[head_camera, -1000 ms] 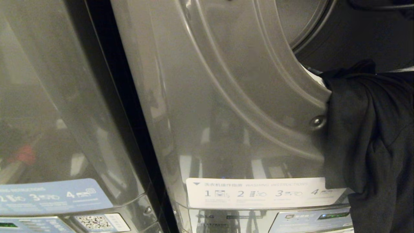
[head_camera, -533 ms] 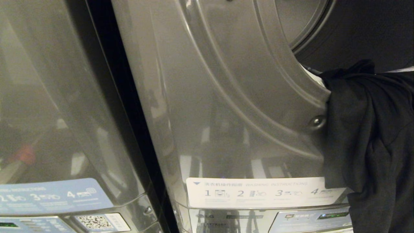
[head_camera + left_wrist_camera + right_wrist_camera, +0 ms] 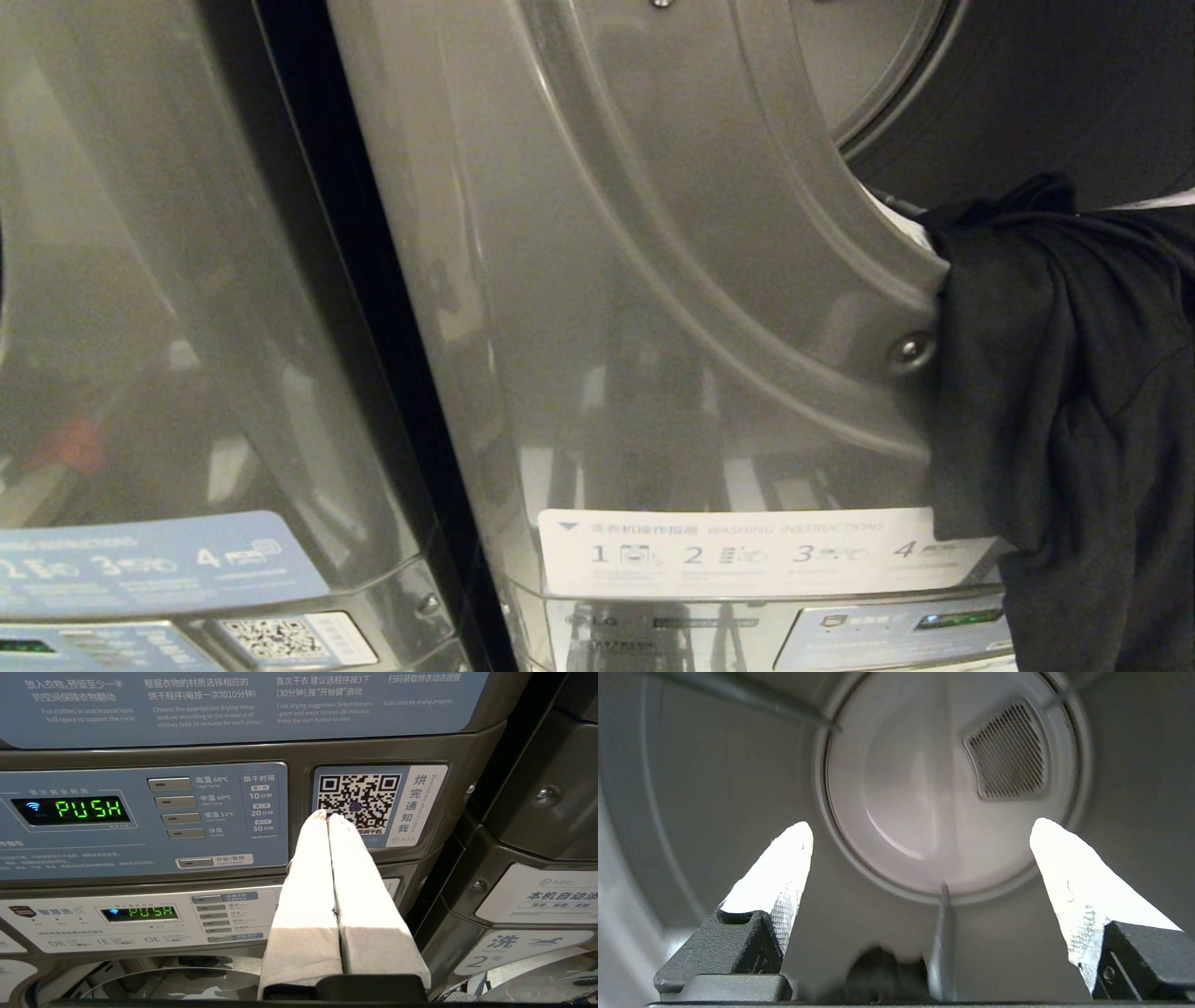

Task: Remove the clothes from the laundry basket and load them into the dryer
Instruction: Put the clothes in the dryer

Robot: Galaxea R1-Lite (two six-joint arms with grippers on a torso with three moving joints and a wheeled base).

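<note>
Dryer [image 3: 653, 280], grey and glossy, filling most of the head view, with round door opening [image 3: 1027, 84] at upper right, dark inside. Second grey machine [image 3: 168, 280] just beside it on the left, a black gap between the two. Inside the dryer, seen from the right wrist: pale drum [image 3: 691, 788] all round, round back wall [image 3: 924, 788] ahead, with a grilled vent [image 3: 1008, 751] set in it and a ridge [image 3: 943, 933] along the drum wall. Dark garment [image 3: 1074, 392] draped over the lower lip of the door opening, part inside, most hanging down the front panel at the right edge of the head view, covering the end of the white instruction sticker [image 3: 747, 553]. Blue instruction sticker [image 3: 149, 565] on the neighbouring machine, a QR label [image 3: 275, 637] below it.

Right gripper [image 3: 920, 833] inside the drum, pointed at the back wall, white fingers [image 3: 784, 868] spread wide, nothing between them. A dark blurred shape [image 3: 878, 970] low between the fingers, too unclear to name.

Left gripper [image 3: 328, 816] in front of a blue control panel [image 3: 140, 816], white fingers [image 3: 308, 882] pressed together, holding nothing, tips just before a QR code [image 3: 359, 798]. Green "PUSH" on the display [image 3: 88, 808]; a smaller one [image 3: 152, 912] on the panel below.
</note>
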